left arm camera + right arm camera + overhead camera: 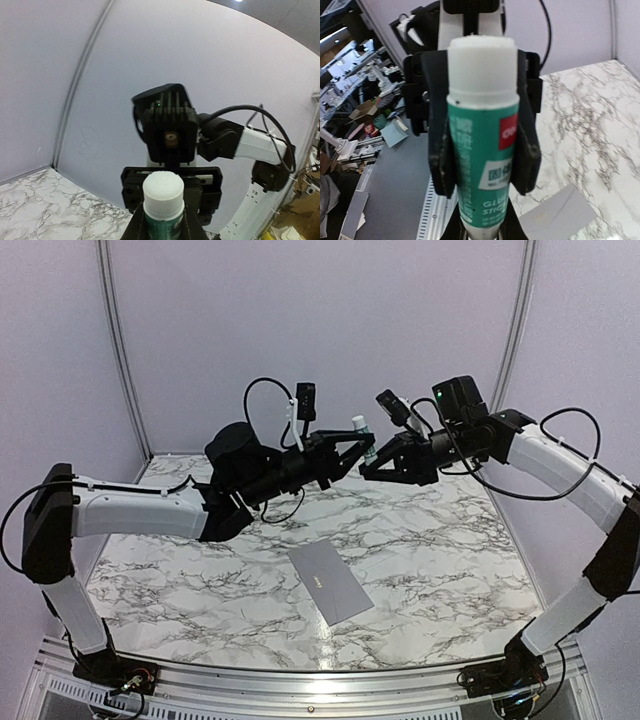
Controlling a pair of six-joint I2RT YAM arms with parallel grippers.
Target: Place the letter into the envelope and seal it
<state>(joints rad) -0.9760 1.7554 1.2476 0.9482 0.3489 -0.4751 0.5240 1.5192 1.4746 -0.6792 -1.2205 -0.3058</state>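
Top external cam, starting closest to my bases: the envelope (330, 583) lies flat on the marble table (450, 540), turned at a bit of an angle and nearer the front edge than the back. No letter in sight in any view, so my guess is it's already tucked inside, though I can't tell from up here how the flap is sitting. Further back and well above the table, both my arms are raised and meet tip to tip around a glue stick (362, 430), which stands roughly upright with its white cap on top. My left gripper (368, 450) is clamped on the green body; the right wrist view shows those fingers snug on both sides of the tube. My right gripper (366, 470) comes in from the other side just below, and its jaws look pinched on the tube's lower end, so right now both sides have hold of it. Reckon I'm in the sealing bit, either handing the stick over or setting up to pop the cap. Cap's on, so next one side has to hold firm while the other gets onto the cap and pulls it straight off, then the glue goes down to the flap.
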